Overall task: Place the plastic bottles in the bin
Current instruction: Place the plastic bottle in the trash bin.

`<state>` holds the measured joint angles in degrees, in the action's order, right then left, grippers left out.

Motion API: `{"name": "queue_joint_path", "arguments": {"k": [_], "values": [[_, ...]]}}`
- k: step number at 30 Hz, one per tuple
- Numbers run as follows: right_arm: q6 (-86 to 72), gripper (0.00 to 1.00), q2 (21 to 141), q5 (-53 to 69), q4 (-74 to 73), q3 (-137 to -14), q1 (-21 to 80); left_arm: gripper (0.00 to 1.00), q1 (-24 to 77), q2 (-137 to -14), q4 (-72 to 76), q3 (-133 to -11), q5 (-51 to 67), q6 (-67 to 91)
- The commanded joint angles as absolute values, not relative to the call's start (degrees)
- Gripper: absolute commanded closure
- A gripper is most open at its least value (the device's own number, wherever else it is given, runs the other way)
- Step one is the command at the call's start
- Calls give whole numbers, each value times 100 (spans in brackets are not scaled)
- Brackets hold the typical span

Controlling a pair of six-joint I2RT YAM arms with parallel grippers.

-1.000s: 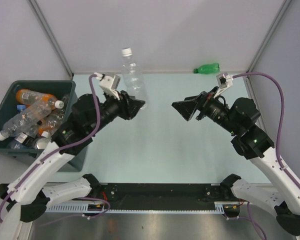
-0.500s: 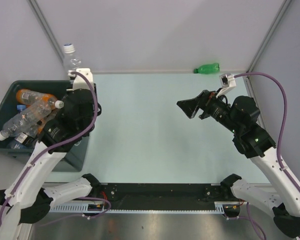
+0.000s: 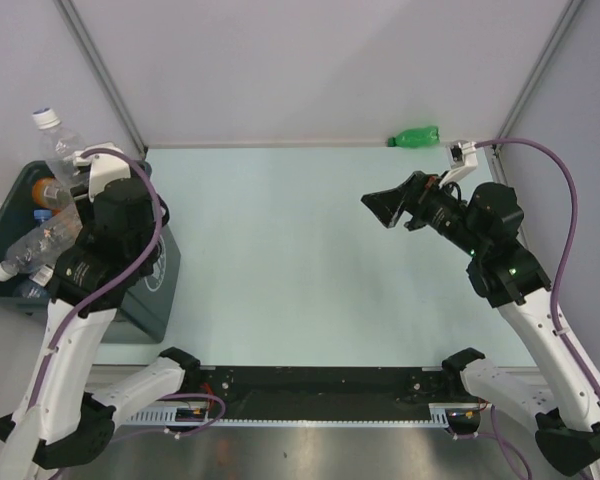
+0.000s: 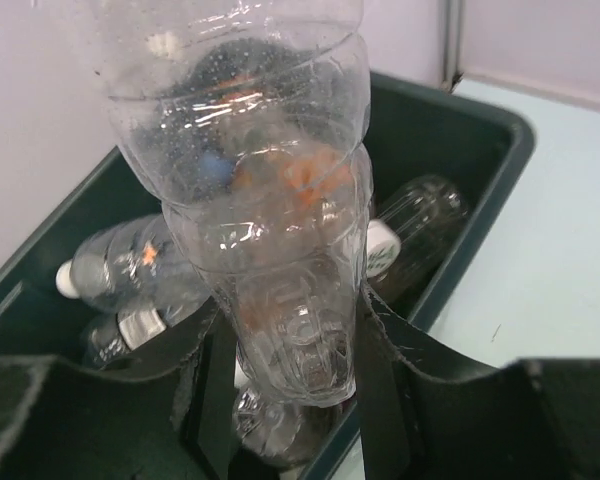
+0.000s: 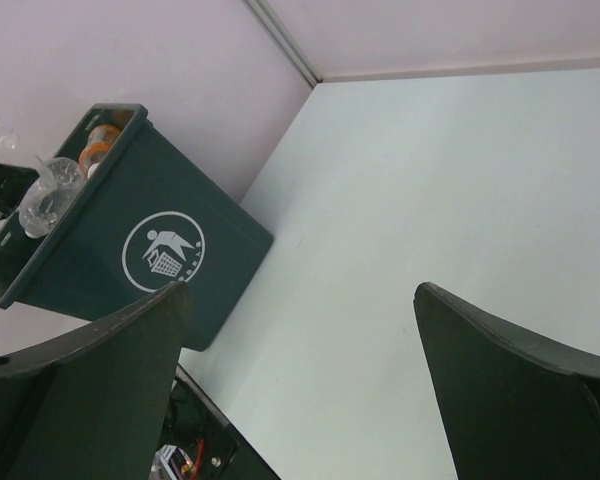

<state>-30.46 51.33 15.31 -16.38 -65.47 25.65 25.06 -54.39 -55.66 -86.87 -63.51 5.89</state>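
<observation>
Left hand (image 4: 292, 350) pinches a clear bottle (image 4: 255, 190) near its base, above the bin (image 4: 430, 140); seemingly light, thin-walled, crushable.

A pale mint-green desk (image 3: 300, 250) is stretching back to a plain off-white back wall (image 3: 320, 70). A left wall panel (image 3: 10, 60) and a right wall panel (image 3: 590, 130) are closing it in. A grey left post (image 3: 105, 75) and a right post (image 3: 538, 70) are running up the back corners. Soft, even light is falling across everything. A black rail (image 3: 320, 385) is lining the desk's near edge, and a brushed metal surface (image 3: 310, 455) is lying in front of it.
</observation>
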Motion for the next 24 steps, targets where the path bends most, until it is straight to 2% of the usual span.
{"name": "queue_joint_path", "arguments": {"k": [1, 6, 12, 14, 16, 24], "values": [[-3410, 0, 5352, 2592, -1222, -6530, 2022, 58, 2382, -5326, -6783, -8798, -6557, 1466], [-3507, 0, 5397, 2804, -1204, -6522, 1811, 51, 2373, -5195, -7855, -8526, -6268, 2476], [-3533, 0, 5449, 2804, -1213, -6530, 1811, 42, 2373, -5054, -8402, -8640, -5924, 2971], [-3542, 0, 5458, 2795, -1230, -6521, 1819, 24, 2373, -4957, -8411, -8701, -5819, 2953], [-3542, 0, 5458, 2769, -1265, -6521, 1819, 1, 2373, -4878, -8394, -8771, -5766, 2944], [-3463, 0, 5423, 2471, -1458, -6530, 1811, 0, 2364, -4939, -7674, -9210, -5616, 2251]]}}
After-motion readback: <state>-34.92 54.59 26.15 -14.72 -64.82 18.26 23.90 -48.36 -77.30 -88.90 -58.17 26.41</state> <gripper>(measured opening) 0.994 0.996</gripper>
